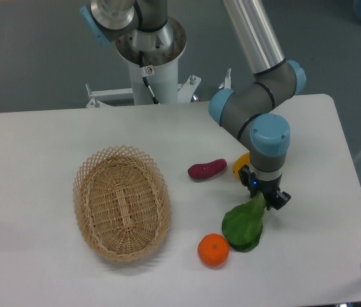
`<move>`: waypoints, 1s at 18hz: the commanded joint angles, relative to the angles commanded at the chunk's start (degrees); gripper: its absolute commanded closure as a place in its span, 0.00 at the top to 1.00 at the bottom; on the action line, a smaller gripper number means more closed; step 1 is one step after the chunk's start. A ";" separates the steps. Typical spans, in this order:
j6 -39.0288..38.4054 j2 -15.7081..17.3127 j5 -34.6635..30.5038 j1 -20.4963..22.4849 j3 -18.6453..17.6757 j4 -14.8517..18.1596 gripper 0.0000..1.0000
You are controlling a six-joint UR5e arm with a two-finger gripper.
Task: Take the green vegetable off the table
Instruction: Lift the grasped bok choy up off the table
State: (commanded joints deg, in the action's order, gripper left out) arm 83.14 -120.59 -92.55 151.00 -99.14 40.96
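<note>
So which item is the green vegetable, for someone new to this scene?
Start at the wicker basket on the table's left, then look right past the orange. The green vegetable lies beside it, stalk under the gripper. It alone is leafy green.

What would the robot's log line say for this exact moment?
phase: grasp | gripper: shut on green vegetable stalk | vegetable: on table | lift: not yet

A: Green vegetable [242, 226]?
B: Bok choy toy, broad dark green leaf, pale stalk end pointing toward 1 o'clock, leaf end toward 7 o'clock.
A: Where?
B: Lay on the white table [33, 173], at roughly 4 o'clock from its centre.
</note>
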 joint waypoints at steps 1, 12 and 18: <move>0.00 0.17 0.00 0.09 0.18 0.00 0.40; 0.71 5.70 6.74 2.55 3.25 3.50 0.37; -4.29 11.24 14.05 3.25 5.19 8.96 0.38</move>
State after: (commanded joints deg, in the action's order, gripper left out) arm 78.85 -109.34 -78.50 154.25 -93.95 49.92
